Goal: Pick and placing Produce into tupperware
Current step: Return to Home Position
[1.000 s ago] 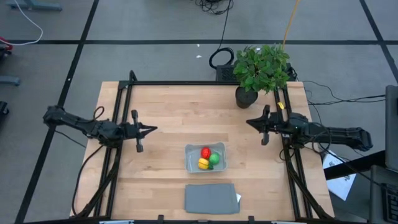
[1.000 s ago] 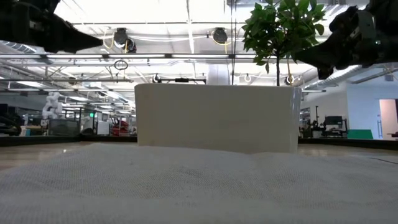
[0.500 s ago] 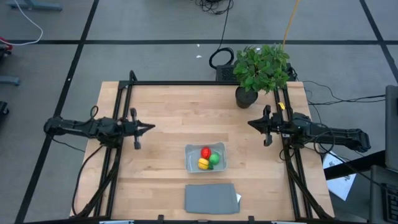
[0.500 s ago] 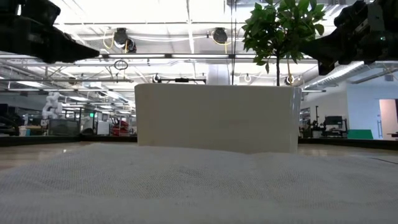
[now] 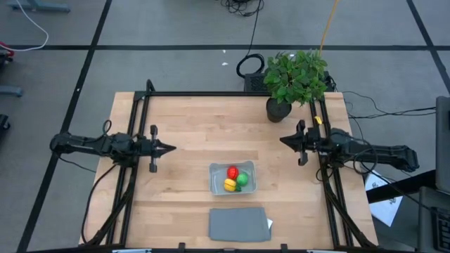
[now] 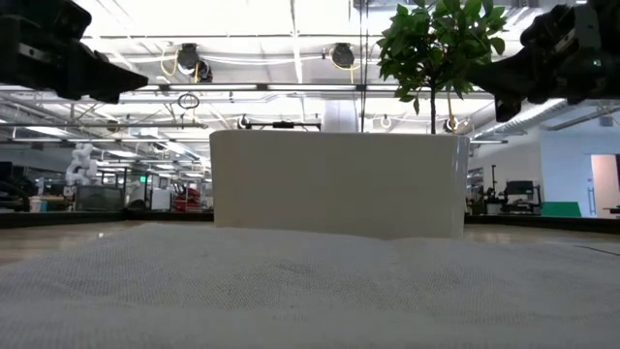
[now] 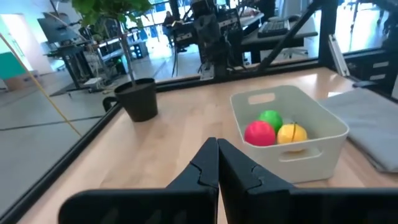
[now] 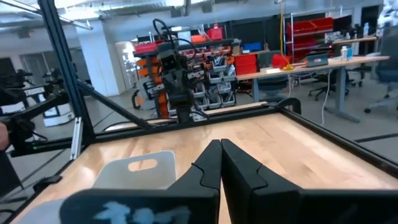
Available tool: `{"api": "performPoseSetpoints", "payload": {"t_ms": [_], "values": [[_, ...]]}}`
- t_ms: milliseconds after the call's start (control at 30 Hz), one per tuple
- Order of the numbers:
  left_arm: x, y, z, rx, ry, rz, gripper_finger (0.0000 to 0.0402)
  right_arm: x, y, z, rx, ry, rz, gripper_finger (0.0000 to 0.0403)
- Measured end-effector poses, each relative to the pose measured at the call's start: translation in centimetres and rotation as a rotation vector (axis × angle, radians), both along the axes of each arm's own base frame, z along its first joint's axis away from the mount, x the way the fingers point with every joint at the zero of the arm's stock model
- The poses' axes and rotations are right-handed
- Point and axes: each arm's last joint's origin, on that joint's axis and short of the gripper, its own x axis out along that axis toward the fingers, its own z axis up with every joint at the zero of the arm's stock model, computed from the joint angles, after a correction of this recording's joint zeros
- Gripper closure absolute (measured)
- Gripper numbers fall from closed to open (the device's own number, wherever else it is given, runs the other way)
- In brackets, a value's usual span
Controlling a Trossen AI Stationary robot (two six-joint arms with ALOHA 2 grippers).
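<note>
The tupperware [image 5: 233, 178] stands on the table near its middle, toward the near edge. The produce lies inside it: a red piece [image 5: 232, 172], a green piece [image 5: 242, 180] and a yellow piece [image 5: 230, 185], also seen as red [image 7: 259, 133], green [image 7: 270, 118] and yellow [image 7: 291, 133]. My left gripper [image 5: 174, 147] is shut and empty at the table's left side, pointing level toward the right. My right gripper [image 5: 281, 139] is shut and empty at the right side, pointing left.
A folded grey cloth [image 5: 238, 224] lies flat at the near edge, in front of the tupperware. A potted plant [image 5: 295, 77] stands at the far right corner, close behind my right gripper. A black frame [image 5: 232, 93] runs along the table's far edge and sides.
My left arm has turned its gripper a little, almost in place, straightening out level. My right arm has kept still. The produce has stayed in the tupperware.
</note>
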Motion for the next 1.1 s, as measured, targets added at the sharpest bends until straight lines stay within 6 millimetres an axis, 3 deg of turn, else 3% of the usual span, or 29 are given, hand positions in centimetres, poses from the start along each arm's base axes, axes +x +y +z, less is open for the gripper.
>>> {"api": "performPoseSetpoints", "payload": {"t_ms": [1100], "values": [[0.02, 0.0, -0.71, -0.051, 0.04, 0.009, 0.0402, -0.02, -0.05, -0.09, 0.007, -0.007, -0.018, 0.0403]]}}
